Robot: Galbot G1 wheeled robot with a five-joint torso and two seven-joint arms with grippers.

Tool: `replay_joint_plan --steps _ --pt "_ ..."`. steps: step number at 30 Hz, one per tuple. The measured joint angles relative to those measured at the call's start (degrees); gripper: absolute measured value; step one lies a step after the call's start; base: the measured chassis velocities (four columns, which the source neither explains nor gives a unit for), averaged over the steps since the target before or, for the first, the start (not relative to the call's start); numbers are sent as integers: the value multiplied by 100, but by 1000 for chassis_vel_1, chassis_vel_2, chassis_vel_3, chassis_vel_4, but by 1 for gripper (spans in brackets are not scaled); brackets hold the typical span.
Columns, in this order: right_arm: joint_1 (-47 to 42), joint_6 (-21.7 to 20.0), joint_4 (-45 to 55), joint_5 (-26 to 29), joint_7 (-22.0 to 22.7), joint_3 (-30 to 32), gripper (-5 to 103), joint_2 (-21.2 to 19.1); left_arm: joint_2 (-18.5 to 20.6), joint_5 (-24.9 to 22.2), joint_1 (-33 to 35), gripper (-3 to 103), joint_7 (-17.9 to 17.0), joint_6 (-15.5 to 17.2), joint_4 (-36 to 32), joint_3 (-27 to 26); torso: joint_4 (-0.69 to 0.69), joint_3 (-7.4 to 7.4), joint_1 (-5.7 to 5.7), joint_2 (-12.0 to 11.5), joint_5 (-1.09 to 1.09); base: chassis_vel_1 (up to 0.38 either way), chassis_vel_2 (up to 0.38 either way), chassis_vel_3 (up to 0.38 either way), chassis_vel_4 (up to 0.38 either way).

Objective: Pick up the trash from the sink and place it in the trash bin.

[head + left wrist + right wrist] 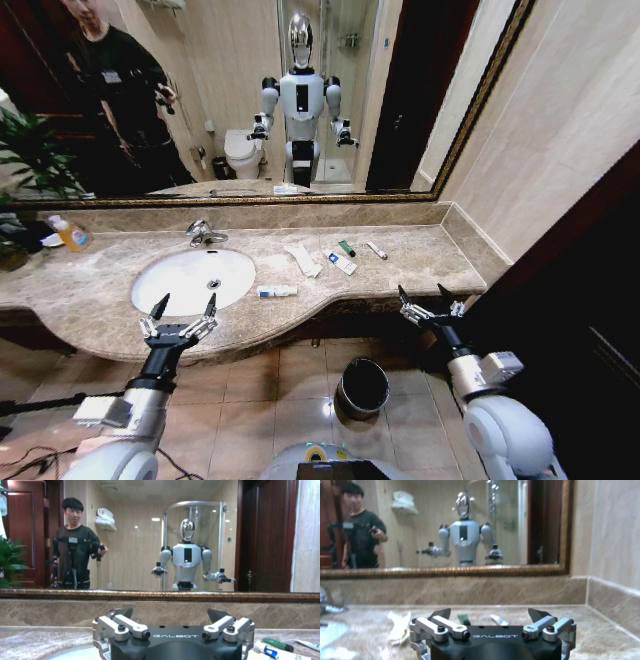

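We see both arms raised in front of the vanity, nothing held. The left gripper (pixel 181 310) hovers over the front edge of the beige marble countertop (pixel 420 262), just before the sink (pixel 160 295), fingers spread wide and empty; in the left wrist view the same left gripper (pixel 170 619) points at the mirror (pixel 150 536) with its two dark tips well apart. The right gripper (pixel 428 302) hangs off the counter's right front corner, fingers also wide, empty (right wrist view agrees, right gripper (pixel 490 617) with tips apart). The trash is not in the basin itself but on the counter: a white tube with blue marks (pixel 277 291) lies just right of the sink rim near the front edge, a flat white packet (pixel 303 260) sits farther back, then a second white-and-blue tube (pixel 341 263), a tiny green piece (pixel 346 248) and a small white tube (pixel 376 250) toward the right. The right wrist view catches the packet (pixel 398 626), the green piece (pixel 463 618) and the small tube (pixel 497 620) beyond the fingers. The chrome faucet (pixel 205 234) stands behind the basin. A bottle of orange liquid (pixel 71 235) stands far left on the counter. The trash bin (pixel 363 388), black with a shiny rim, stands on the tiled floor below the counter, between the two arms, nearer the right one.
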Motion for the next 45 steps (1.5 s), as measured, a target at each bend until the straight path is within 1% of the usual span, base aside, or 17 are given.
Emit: replay_joint_plan --steps 2,3,5,7,10,11,13,15,18,25,32,35,39,45 --pt "72 10 -125 26 -59 2 100 -52 0 0 0 100 0 0 0 0 0 0 0 0 0 0 0 0 0" --pt "332 42 -568 114 -263 17 100 -233 0 0 0 100 0 0 0 0 0 0 0 0 0 0 0 0 0" --pt "394 50 -672 135 -313 20 100 -277 0 0 0 100 0 0 0 0 0 0 1 0 1 0 0 0 0" --pt "695 86 -1188 239 -550 40 100 -494 0 0 0 100 0 0 0 0 1 0 1 0 1 0 0 0 0" --pt "755 85 -1291 297 -614 44 100 -543 0 0 0 100 0 0 0 0 1 0 1 0 2 0 0 0 0" --pt "694 -5 -1194 575 -747 51 100 -630 0 0 0 100 0 0 0 0 0 0 1 0 -3 0 0 0 0" --pt "676 -7 -1165 640 -785 51 100 -649 0 0 0 100 0 0 0 0 0 0 1 0 -4 0 0 0 0" --pt "648 89 -1146 739 -907 19 100 -670 0 0 0 100 0 0 0 0 0 0 0 0 1 0 0 0 0" --pt "664 171 -1136 796 -928 -27 100 -692 0 0 0 100 0 0 0 0 -1 0 0 0 -1 0 0 0 0" --pt "888 176 -1173 849 -969 -86 100 -799 0 0 0 100 0 0 0 0 0 0 0 0 -1 0 0 0 0" --pt "1148 31 -1246 905 -986 -126 100 -1019 0 0 0 100 0 0 0 0 0 0 0 0 -1 0 0 0 0" --pt "1316 -117 -1338 967 -982 -175 100 -1242 0 0 0 100 0 0 0 0 0 0 0 0 -1 0 0 0 0" --pt "1422 -253 -1383 1020 -1039 -174 100 -1382 0 0 0 100 0 0 0 0 0 0 1 0 -1 0 0 0 0" --pt "1429 -260 -1430 1089 -1048 -195 100 -1404 0 0 0 100 0 0 0 0 0 0 0 0 -1 0 0 0 0"
